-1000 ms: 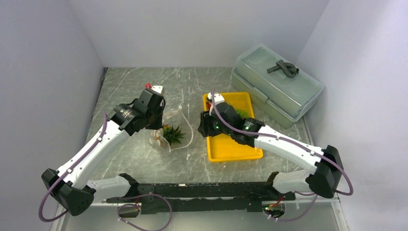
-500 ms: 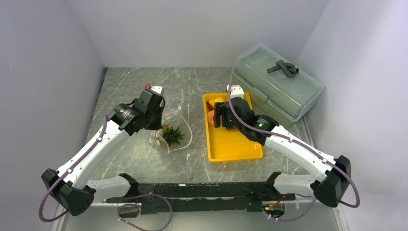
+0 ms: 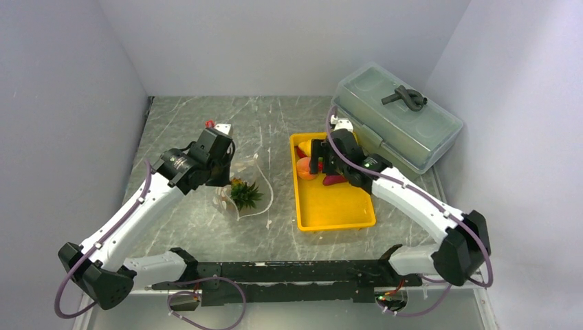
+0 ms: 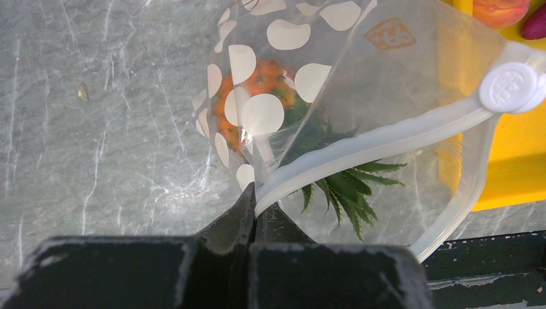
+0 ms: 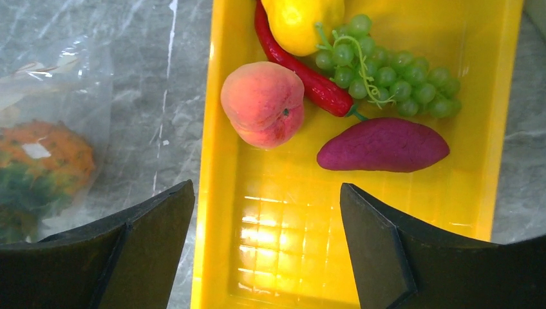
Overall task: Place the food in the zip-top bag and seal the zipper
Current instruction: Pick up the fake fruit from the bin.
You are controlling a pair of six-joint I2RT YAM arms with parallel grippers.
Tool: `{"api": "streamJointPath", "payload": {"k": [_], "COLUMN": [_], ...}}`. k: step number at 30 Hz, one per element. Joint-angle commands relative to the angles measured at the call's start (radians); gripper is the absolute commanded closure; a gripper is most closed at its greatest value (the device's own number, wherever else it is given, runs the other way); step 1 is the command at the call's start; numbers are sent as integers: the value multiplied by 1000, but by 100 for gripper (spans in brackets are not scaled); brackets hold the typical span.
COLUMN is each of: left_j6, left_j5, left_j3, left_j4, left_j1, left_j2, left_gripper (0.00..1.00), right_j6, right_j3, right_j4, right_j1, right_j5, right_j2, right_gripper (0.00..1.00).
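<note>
The zip-top bag [image 3: 253,184] lies left of the tray with its mouth held open, and the orange pineapple [image 4: 261,84] sits inside it with its green crown toward the mouth. My left gripper [image 4: 257,201] is shut on the whitish zipper [image 4: 386,138] at the bag's rim. My right gripper [image 5: 267,187] hangs open and empty above the yellow tray [image 5: 480,161]. Ahead of its fingers lie the orange round fruit [image 5: 263,103], red chili [image 5: 302,76], lemon [image 5: 302,19], green grapes [image 5: 389,76] and a purple sweet potato [image 5: 383,145].
A big grey-green lidded box [image 3: 397,120] stands just right of and behind the tray [image 3: 337,206]. Grey walls close in the marble table on the left, back and right. The arms' base rail runs along the near edge.
My right gripper has moved from the tray's left rim near the bag to over the tray's far end, and its jaws have opened wider. The left gripper and bag have stayed put.
</note>
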Motion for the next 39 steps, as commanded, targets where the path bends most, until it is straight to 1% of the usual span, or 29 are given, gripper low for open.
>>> {"api": "streamJointPath", "payload": {"k": [1,7,14,20,27,39], "left_j6": [-14,-20,-18,-17,-22,-24], "left_j5": [-28,-34,-35,-37,-40,-41], "left_j3": [5,0,-2,0,-6,-4], "left_j4": [-9,-22,-25,-29,-36,-43], "left_j1": [3,1,2,1,2,3], "left_j2": [-32,-53,-61,-65,-75,-87], "left_gripper": [100,100,100,100,100,100], "right_j6": [70,170,263,308,341,347], "right_j3": [62,86,104,123,152,185], "right_j4": [46,103,142,145,138,148], "right_j1": [-35,-59,-84,-95,-108,-119], "right_j5": [-102,-166,-181,-157,-139,-152], "right_j2": [96,193,285,334,393,475], "right_gripper": [12,9,9,9,13,26]}}
